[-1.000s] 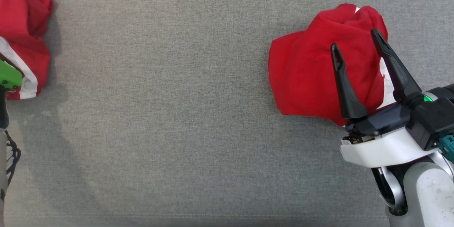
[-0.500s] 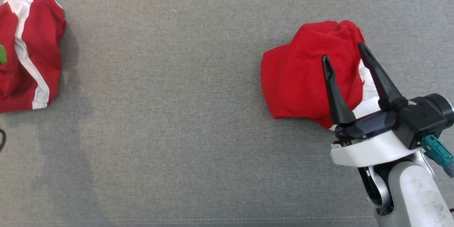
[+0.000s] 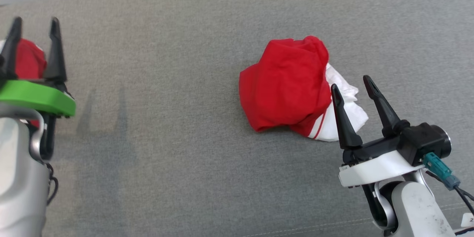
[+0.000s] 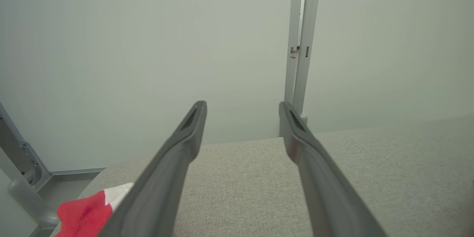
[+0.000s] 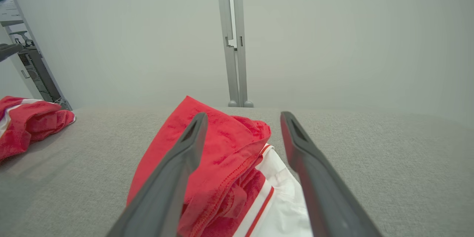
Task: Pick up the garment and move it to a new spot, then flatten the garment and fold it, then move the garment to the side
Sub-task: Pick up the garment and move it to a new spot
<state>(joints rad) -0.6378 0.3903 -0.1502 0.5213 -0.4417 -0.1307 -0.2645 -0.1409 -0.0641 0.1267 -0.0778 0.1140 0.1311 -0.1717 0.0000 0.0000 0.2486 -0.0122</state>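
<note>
red garment point(image 3: 285, 89) lies bunched; left gripper point(image 3: 36, 22) and right gripper point(image 3: 350, 83) gape empty, so right should pinch 1 thick top fold.

Bright, even, diffuse light. Head view sharp; left gripper point(image 3: 36, 20) casts a faint twin-pronged shadow on the grey fabric surface point(image 3: 185, 163). Wrist views: fingers point(image 4: 166, 177) blurred near the lens, verticals lean at the edges.

red-white garment point(image 3: 285, 85): crumpled heap, right of centre | second garment point(image 3: 31, 63): far left
</note>
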